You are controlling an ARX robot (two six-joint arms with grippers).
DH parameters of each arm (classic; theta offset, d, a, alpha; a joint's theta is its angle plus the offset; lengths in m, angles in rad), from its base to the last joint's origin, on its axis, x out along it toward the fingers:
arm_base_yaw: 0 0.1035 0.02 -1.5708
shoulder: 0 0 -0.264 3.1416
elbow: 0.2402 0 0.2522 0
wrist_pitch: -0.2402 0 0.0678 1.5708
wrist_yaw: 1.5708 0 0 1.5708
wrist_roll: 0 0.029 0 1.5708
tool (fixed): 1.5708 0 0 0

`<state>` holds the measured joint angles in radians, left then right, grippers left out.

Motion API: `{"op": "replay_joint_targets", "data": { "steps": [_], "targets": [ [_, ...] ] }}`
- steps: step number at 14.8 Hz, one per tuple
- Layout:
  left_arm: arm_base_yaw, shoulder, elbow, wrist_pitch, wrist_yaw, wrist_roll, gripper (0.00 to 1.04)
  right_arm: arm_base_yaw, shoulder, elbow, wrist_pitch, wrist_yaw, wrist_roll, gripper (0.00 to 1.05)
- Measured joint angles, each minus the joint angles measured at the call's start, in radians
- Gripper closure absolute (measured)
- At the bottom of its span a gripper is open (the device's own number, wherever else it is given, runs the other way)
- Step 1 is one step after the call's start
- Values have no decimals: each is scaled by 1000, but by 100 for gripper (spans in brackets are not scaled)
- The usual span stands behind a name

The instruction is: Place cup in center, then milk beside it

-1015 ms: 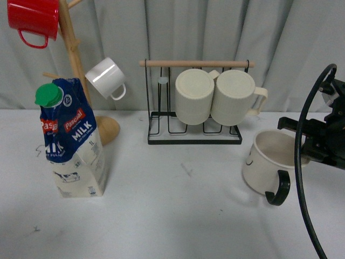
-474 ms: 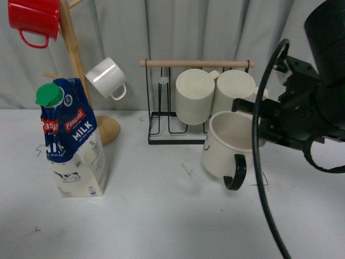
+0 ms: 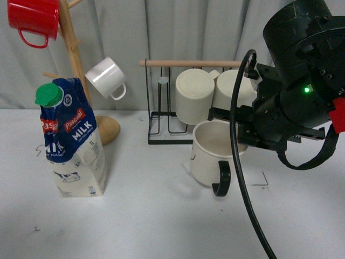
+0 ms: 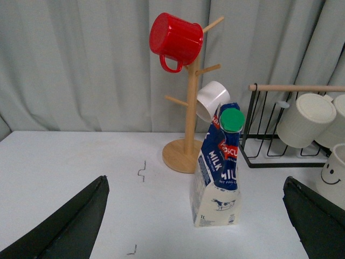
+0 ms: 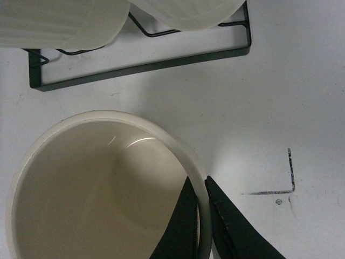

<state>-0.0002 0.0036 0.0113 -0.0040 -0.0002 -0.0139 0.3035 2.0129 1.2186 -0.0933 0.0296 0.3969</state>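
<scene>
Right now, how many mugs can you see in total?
5. A red mug and a small white mug hang on the wooden tree; two ribbed cream mugs sit on the wire rack; the smiley cup is held at its rim by the right gripper. No others visible.

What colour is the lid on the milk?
Green. The cap on the milk shows best in the left wrist view.

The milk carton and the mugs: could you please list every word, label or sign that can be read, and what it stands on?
"Pascual": red label on the milk.
"MILK": white letters on its blue part.
Smiley face, no words: side of the cup.
Small print lower on the milk: too small to read.
</scene>
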Motion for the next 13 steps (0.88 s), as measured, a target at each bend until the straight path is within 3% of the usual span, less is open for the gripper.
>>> {"op": "replay_joint_targets", "data": {
  "steps": [12,13],
  "targets": [
    [0,0,0,0,0,0,7,24,55,18,-10,0,-14,101],
    [0,0,0,0,0,0,7,24,55,18,-8,0,-24,97]
  ]
}}
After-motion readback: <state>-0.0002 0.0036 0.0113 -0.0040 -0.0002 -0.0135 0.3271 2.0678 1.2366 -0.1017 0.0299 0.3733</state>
